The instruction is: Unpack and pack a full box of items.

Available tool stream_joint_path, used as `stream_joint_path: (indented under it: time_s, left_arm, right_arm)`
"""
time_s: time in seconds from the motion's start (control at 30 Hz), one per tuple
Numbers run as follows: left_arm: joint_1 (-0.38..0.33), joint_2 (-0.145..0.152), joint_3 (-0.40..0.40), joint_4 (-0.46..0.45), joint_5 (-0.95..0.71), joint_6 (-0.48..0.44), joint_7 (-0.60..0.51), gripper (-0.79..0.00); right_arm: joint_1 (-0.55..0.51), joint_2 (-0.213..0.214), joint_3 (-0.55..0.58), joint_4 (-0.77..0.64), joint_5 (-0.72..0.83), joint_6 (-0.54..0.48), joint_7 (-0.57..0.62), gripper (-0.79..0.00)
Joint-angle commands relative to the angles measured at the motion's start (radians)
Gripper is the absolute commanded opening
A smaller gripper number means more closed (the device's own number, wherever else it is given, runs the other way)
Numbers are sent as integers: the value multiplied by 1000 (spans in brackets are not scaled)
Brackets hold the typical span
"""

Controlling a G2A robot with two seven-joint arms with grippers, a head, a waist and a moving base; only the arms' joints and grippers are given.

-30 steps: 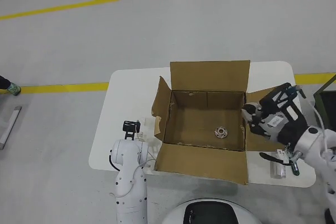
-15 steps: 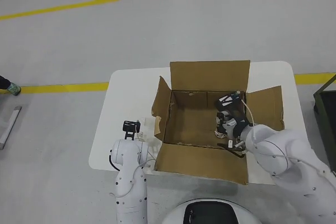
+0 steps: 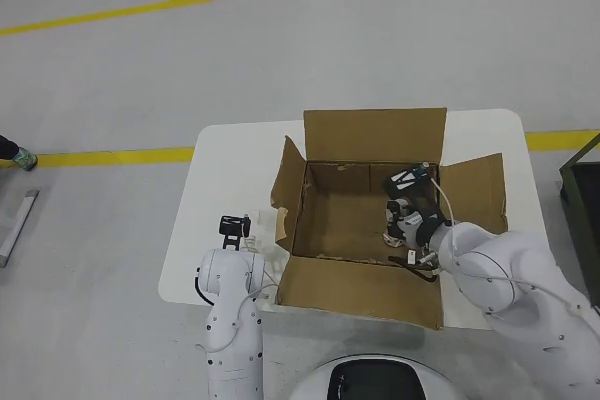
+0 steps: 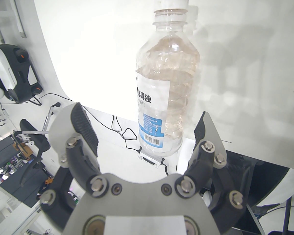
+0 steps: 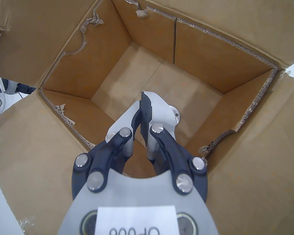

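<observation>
The open cardboard box (image 3: pixel 365 285) stands mid-table with its flaps spread. My right gripper (image 3: pixel 400 228) is down inside it, near the right wall. In the right wrist view the right gripper (image 5: pixel 143 96) is shut low over the box (image 5: pixel 210 50) floor, and a small silvery metal part (image 5: pixel 175 116) sticks out beside its pads. From above, the metal part (image 3: pixel 390 238) shows at the fingertips. My left gripper (image 3: pixel 236 226) is at the table's left front, open. A clear bottle (image 4: pixel 165 86) with a white cap rests ahead of the left gripper (image 4: pixel 140 111), untouched. The bottle (image 3: pixel 280 230) is beside the box's left flap.
The white table (image 3: pixel 220 170) has bare room left of the box. A dark green cart (image 3: pixel 590 190) stands off the table's right edge. Cables (image 4: pixel 120 128) run on the floor below the near table edge.
One second ago my right gripper was over the box's right flap. By half a second ago it had moved into the box at the metal part, and it has stayed there. The left arm is still.
</observation>
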Motion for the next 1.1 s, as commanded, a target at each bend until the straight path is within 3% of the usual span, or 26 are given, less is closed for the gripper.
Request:
stream_joint_path:
  time_s: [0.0, 0.63, 0.67, 0.87, 1.07]
  left_arm:
    - [0, 0, 0, 0, 0, 0, 0, 0]
    - [0, 0, 0, 0, 0, 0, 0, 0]
    - [0, 0, 0, 0, 0, 0, 0, 0]
    - [0, 0, 0, 0, 0, 0, 0, 0]
    - [0, 0, 0, 0, 0, 0, 0, 0]
  right_arm:
    - [0, 0, 0, 0, 0, 0, 0, -785]
    - [0, 0, 0, 0, 0, 0, 0, -785]
    - [-7, 0, 2, 2, 0, 0, -14, 0]
    - [-19, 0, -3, -11, -14, -15, -62, 0]
    - [36, -6, -47, 28, -71, -16, -47, 0]
